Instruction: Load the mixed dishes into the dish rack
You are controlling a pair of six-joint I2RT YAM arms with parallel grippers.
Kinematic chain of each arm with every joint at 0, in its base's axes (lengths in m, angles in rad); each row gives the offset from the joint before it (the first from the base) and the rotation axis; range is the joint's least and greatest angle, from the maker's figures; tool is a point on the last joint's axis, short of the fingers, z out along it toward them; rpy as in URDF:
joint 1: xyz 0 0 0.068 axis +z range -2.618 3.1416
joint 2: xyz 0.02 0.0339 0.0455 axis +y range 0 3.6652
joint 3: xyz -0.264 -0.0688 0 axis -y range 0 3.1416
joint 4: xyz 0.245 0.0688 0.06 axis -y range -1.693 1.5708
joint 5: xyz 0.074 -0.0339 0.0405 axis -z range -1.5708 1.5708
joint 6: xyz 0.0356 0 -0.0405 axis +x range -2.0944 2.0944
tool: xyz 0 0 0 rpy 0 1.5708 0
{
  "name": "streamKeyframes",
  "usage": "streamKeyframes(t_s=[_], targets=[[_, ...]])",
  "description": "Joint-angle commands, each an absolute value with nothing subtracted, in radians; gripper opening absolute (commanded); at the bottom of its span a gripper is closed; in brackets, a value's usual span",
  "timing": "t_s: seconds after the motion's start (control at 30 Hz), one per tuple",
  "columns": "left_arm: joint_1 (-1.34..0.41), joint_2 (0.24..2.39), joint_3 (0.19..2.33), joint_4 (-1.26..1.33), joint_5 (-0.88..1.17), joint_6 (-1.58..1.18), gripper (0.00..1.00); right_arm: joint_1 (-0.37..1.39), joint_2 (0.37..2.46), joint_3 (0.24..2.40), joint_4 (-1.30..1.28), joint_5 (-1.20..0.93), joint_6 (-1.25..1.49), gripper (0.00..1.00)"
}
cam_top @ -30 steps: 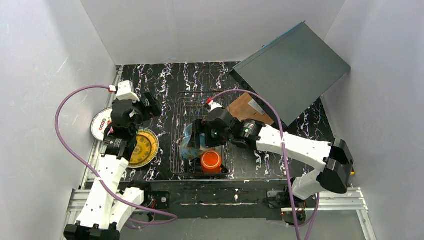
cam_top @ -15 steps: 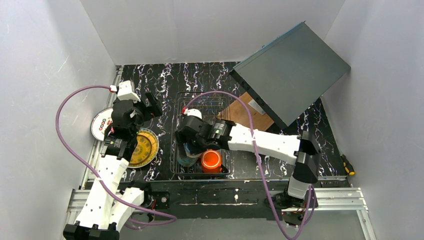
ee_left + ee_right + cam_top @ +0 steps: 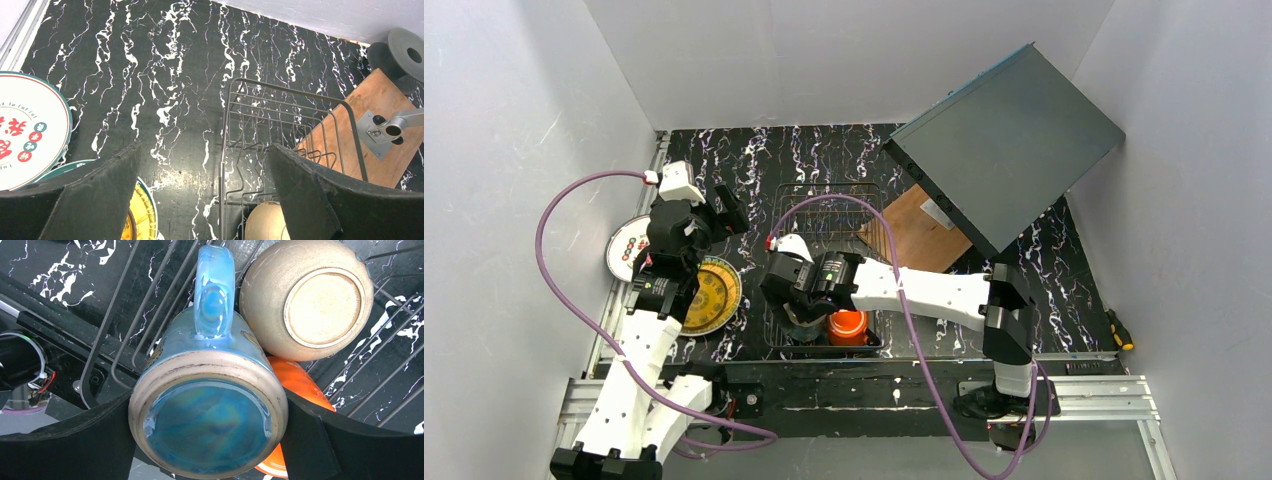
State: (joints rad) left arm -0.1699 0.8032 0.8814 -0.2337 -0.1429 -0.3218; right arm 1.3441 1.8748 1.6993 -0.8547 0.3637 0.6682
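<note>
Near end of dish rack (image 3: 824,192): R pincer (image 3: 210,407) clamped on blue mug (image 3: 210,440), 1 finger each side. Mug's base faces the wrist cam and it sits over rack's near-left corner; can't tell if it rests on the wires. Orange mug (image 3: 848,324) in rack just right of it, partly hidden behind blue mug in wrist view. White-and-tan bowl (image 3: 306,299) upside down in rack, right beside blue mug's handle. Left of rack on bench (image 3: 150,75): yellow ornate plate (image 3: 711,295) lying flat. White plate w/ coloured marks (image 3: 25,130) is further from rack, rims touching or overlapping. L pincer (image 3: 205,195) above bench by those 2 plates, jaws wide apart, holding nothing. At rack's far-right corner: wooden board (image 3: 914,232), then grey slanted panel (image 3: 1004,140) beyond.
</note>
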Motion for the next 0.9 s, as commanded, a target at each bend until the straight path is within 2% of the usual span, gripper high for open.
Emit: streamKeyframes(t_s=[0.0, 0.23, 0.37, 0.87], targets=[[-0.175, 0.793, 0.887, -0.233, -0.155, -0.319, 0.98, 1.35, 1.862, 1.761, -0.828, 0.408, 0.642, 0.38], [-0.175, 0.796, 0.887, -0.235, -0.155, -0.321, 0.98, 1.35, 1.868, 1.744, -0.793, 0.346, 0.622, 0.72], [-0.175, 0.797, 0.887, -0.235, -0.155, -0.32, 0.98, 1.35, 1.874, 1.747, -0.796, 0.341, 0.616, 0.96], [-0.174, 0.801, 0.888, -0.233, -0.148, -0.321, 0.98, 1.37, 1.861, 1.777, -0.81, 0.389, 0.589, 0.98]])
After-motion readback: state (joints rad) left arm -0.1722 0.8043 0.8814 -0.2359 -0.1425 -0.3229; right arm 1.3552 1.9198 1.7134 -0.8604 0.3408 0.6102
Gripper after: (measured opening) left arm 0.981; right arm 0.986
